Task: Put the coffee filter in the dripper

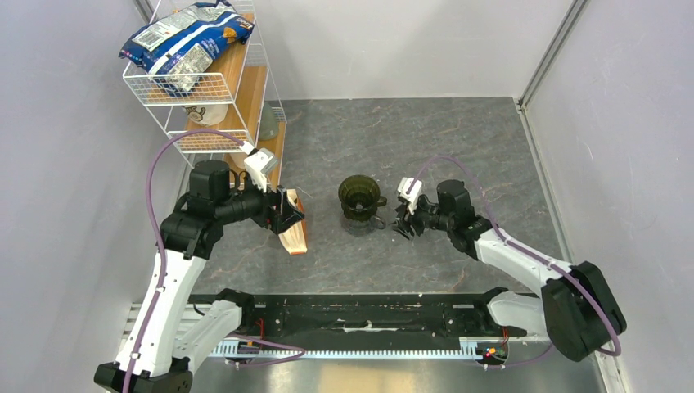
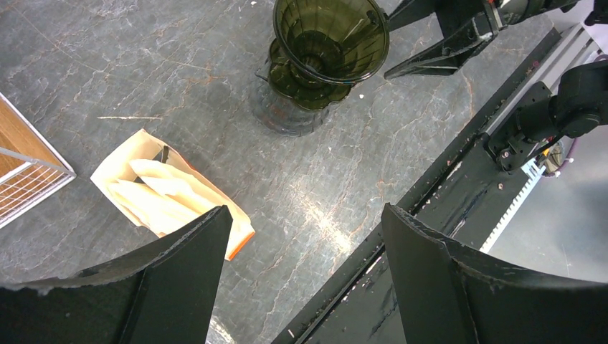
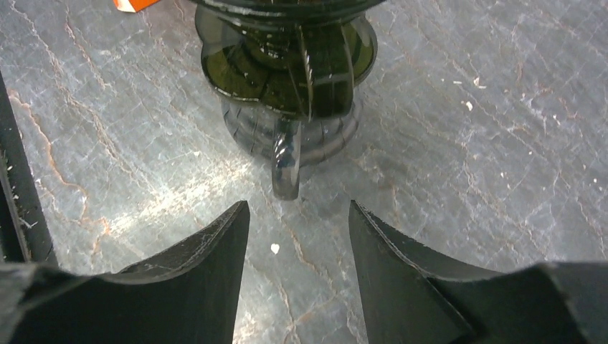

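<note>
Mid-table on the grey marbled tabletop (image 1: 458, 147): dark olive-green translucent plastic cone dripper (image 1: 360, 192), upright atop a clear greyish glass cup (image 3: 287, 136); well apart to its left, thin white paper coffee filter (image 2: 150, 190), tucked with others in a tan, orange-edged packet (image 2: 118, 166) (lying flat, mouth open); above that packet, left gripper (image 2: 305, 215), jaws spread wide and empty; low on the cup's right side, right gripper (image 3: 297, 208), jaws moderately apart, empty, the cup's handle (image 3: 285, 168) just ahead of the gap.

Tbl (image 1: 458, 147): filter pkt (image 1: 296, 237), glass cup (image 2: 281, 118), wire rack (image 1: 209, 90)
</note>
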Action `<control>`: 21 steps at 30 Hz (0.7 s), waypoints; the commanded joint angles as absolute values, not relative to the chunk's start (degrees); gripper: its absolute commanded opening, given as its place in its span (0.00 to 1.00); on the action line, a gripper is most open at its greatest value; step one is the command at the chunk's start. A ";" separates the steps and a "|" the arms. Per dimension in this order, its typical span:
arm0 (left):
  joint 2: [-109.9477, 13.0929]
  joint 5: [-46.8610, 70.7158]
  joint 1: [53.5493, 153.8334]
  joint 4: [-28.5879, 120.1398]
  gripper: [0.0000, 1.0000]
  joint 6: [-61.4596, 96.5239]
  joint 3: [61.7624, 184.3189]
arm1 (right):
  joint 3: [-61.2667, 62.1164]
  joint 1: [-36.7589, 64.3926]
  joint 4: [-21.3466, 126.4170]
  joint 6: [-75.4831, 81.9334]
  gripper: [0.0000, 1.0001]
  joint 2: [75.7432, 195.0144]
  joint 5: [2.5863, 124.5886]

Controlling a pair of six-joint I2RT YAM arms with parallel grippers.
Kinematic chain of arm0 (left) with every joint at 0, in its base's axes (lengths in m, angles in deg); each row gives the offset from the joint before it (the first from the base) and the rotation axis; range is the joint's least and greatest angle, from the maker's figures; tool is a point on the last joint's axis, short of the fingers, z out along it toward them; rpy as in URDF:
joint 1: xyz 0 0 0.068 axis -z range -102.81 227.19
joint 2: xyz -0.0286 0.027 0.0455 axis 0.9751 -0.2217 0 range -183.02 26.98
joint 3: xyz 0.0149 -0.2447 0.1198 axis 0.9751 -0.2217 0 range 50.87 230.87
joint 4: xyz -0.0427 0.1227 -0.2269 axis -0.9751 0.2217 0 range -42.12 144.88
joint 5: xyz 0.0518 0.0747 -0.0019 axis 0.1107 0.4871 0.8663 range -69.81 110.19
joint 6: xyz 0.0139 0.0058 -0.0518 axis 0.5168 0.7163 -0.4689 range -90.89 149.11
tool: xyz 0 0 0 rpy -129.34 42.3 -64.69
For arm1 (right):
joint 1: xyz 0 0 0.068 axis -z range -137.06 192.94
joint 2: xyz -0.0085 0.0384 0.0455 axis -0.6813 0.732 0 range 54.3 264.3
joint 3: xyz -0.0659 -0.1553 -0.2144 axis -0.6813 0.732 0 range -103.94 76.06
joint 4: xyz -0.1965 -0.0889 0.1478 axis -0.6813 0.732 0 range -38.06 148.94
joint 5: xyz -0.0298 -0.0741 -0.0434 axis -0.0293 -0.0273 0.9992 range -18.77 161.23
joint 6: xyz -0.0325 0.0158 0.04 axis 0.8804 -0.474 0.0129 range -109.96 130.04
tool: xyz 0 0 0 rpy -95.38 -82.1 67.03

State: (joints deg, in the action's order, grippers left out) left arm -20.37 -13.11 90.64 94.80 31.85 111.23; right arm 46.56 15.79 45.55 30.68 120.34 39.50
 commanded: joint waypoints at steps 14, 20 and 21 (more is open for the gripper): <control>-20.92 -13.31 90.29 93.76 0.85 31.74 111.50 | 45.49 12.93 30.23 29.69 0.54 130.54 34.85; -21.56 -13.15 90.29 93.70 0.85 32.18 111.63 | 45.18 12.80 29.15 29.90 0.49 132.61 35.56; -21.62 -13.12 90.29 93.68 0.85 32.19 111.60 | 45.27 12.80 29.09 29.94 0.47 132.55 35.79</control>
State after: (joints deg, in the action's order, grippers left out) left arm -21.36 -12.94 90.64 94.90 31.90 111.23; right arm 46.58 13.03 32.72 30.14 132.32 35.48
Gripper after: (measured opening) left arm 0.849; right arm 0.497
